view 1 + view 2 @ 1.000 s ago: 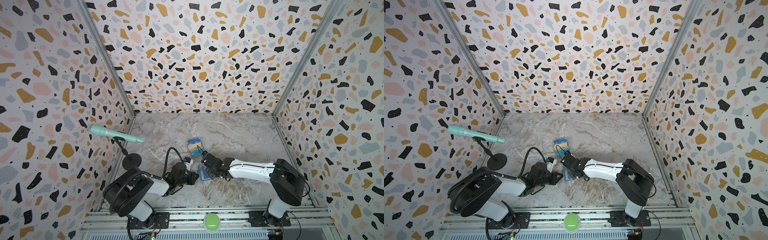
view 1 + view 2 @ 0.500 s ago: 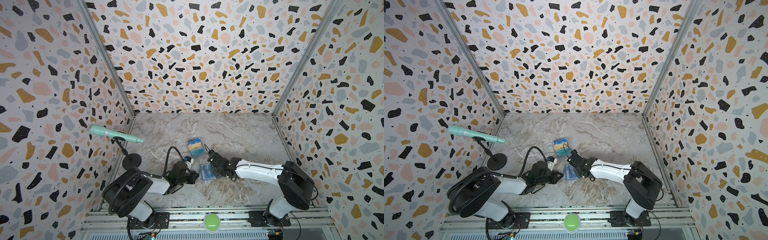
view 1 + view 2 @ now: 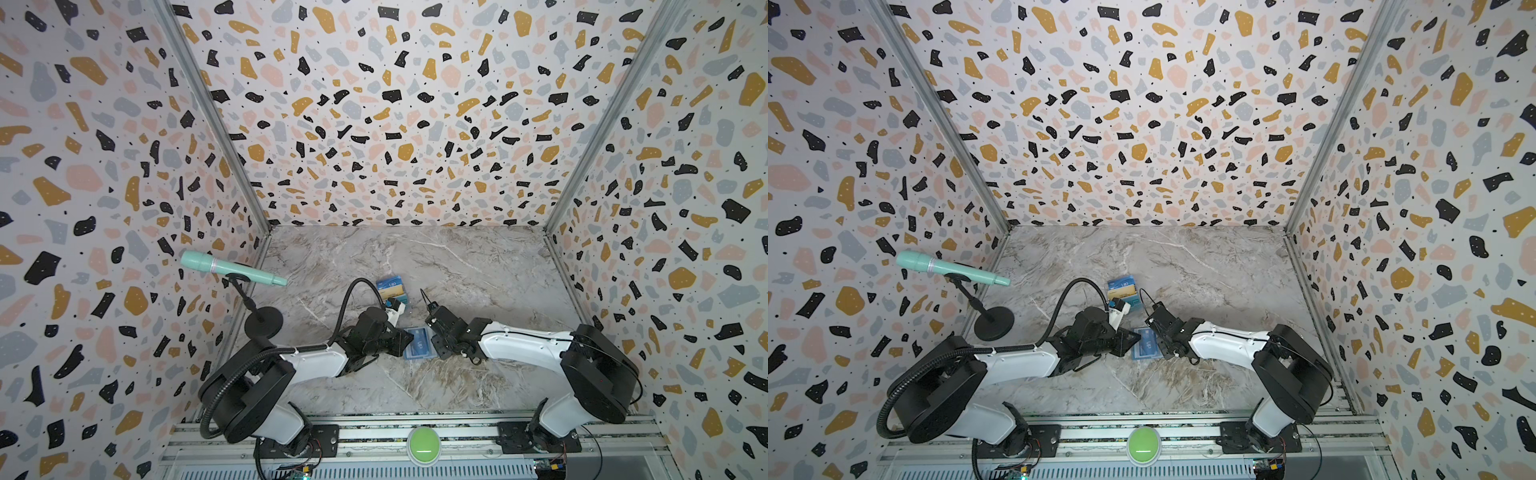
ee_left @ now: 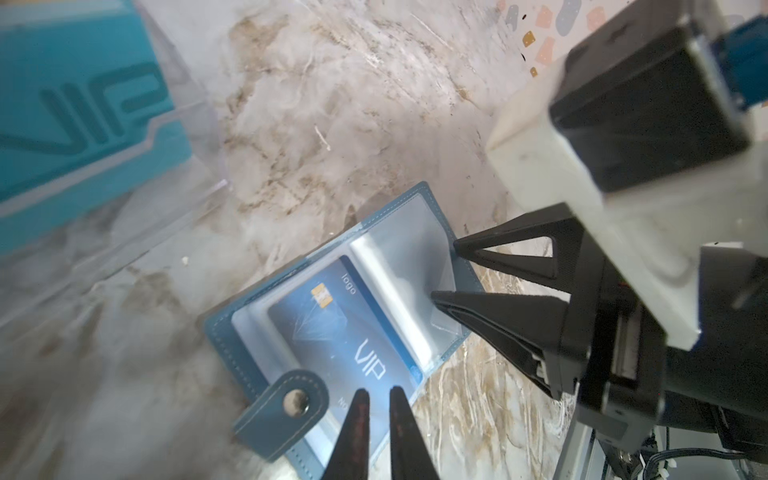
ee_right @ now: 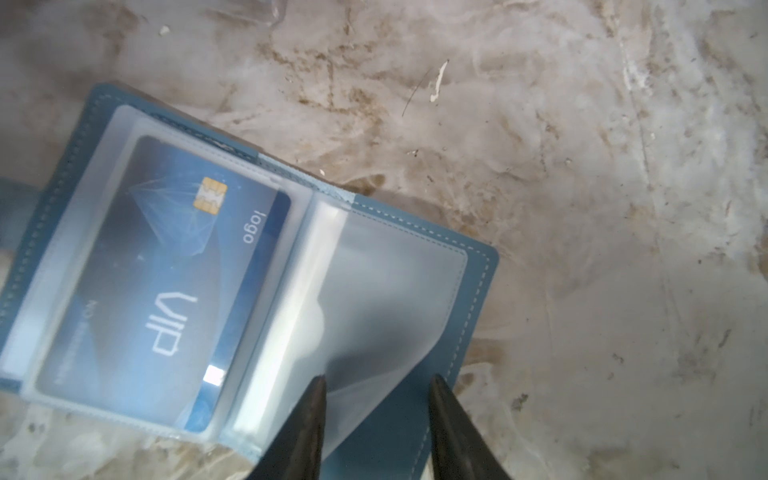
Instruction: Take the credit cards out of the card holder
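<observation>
The dusty-blue card holder (image 3: 419, 343) (image 3: 1147, 343) lies open on the marble table between both grippers. A blue credit card (image 4: 332, 332) (image 5: 166, 282) with white "VIP" lettering sits in the clear sleeve of one half. The sleeve on the other half (image 5: 395, 299) looks empty, its corner lifted. My left gripper (image 4: 379, 395) (image 3: 402, 340) hovers over the card's end beside the snap tab (image 4: 286, 409), jaws a narrow gap apart, holding nothing. My right gripper (image 5: 376, 380) (image 4: 444, 270) (image 3: 434, 338) stands open astride the empty half's edge.
A clear acrylic stand (image 3: 392, 289) (image 4: 187, 137) holding a teal VIP card (image 4: 83, 104) and other cards is just behind the holder. A mint microphone (image 3: 232, 272) on a black stand is at the left wall. A green button (image 3: 424, 442) sits on the front rail.
The right arm has drawn back to the right, and the card holder has shifted slightly right with it. The left arm has risen and moved to the right.
</observation>
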### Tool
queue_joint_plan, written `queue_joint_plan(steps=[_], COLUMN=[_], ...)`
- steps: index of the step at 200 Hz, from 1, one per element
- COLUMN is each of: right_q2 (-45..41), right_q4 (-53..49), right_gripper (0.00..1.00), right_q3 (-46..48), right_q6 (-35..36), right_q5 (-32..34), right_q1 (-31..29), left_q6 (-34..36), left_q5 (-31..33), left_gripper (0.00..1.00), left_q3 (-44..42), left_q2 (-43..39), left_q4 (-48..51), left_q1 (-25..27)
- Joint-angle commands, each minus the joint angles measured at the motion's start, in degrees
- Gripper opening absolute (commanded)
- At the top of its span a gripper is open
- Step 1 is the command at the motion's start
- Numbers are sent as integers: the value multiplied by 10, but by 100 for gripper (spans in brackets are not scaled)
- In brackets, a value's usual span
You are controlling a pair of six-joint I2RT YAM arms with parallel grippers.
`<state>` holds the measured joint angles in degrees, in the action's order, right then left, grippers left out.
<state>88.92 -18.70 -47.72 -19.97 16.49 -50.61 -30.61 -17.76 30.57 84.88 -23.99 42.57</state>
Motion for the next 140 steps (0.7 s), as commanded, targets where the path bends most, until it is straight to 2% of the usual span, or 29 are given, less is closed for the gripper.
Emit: queue_joint_plan(steps=[1,65,140], right_q2=[-27,-61,-57], right_q4=[-1,23,19], right_gripper=[42,42,42], right_q3=[9,44,58], right_q6=[-5,0,4], right_q5=[-7,-56,-64], right_q1=[9,42,53], left_q6=[21,15,-21], left_q5=[3,33,190], left_gripper=[14,25,25], left_q3=[12,62,55], left_q2=[22,85,87], left_q4=[13,25,92], left_q1=[9,52,60])
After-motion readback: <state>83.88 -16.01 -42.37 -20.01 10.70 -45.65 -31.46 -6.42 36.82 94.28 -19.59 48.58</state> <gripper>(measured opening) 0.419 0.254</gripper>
